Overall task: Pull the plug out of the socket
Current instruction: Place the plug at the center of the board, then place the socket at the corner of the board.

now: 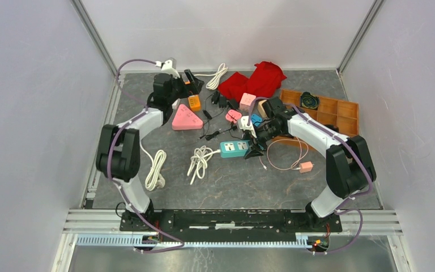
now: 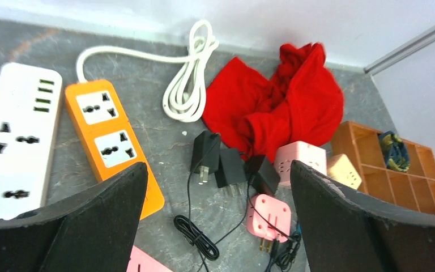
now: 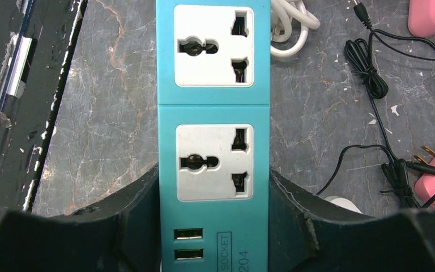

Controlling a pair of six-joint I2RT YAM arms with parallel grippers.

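Since both outlets of the teal power strip (image 3: 213, 141) show bare in the right wrist view, with no plug seated in either, I judge the pull itself done. Strip is held up above the middle of the table, just ahead of my right arm. My right gripper (image 3: 213, 190) is clamped across its near end, fingers (image 3: 136, 209) pressed to both long sides, holding it up. My left gripper (image 2: 218, 169) hangs wide open and empty at the back left, above loose black adapters (image 2: 205, 150) beside an orange strip (image 2: 110, 144) and a white strip (image 2: 17, 136). Which of these is the pulled plug I cannot tell; possibly one of the black ones under the open jaws. Further out: red cloth (image 2: 283, 107), wooden tray (image 2: 408, 181). Step in hand: release after extraction. Next move calls for lowering the strip to the table, loosening the right grip and lifting straight up, so the strip does not drag
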